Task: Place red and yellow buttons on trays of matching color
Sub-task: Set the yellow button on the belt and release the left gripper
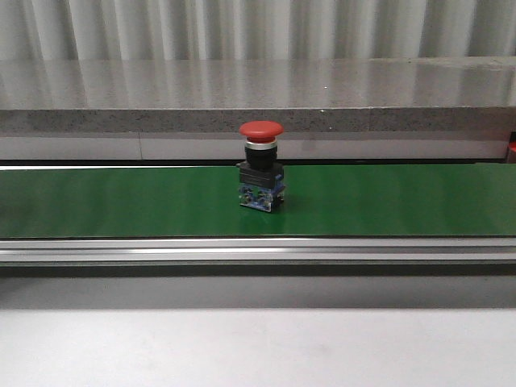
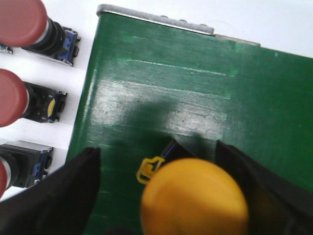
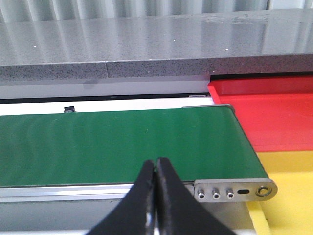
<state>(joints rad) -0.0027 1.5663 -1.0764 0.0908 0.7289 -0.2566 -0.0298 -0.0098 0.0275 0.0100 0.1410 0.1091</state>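
Beside belt (image 2: 195,88): three red buttons (image 2: 19,22) | left hand (image 2: 161,191) around yellow button (image 2: 195,200)

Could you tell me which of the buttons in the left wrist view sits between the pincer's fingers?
The yellow button on the green belt; the three red buttons lie off the belt beside it.

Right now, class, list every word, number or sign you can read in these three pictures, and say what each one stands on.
No readable words or numbers anywhere.
Yellow symbol beside the yellow button, between the left claw's fingers: shape only, partly hidden, not legible.
Blue base of the red button on the green belt: any marking too small to read.
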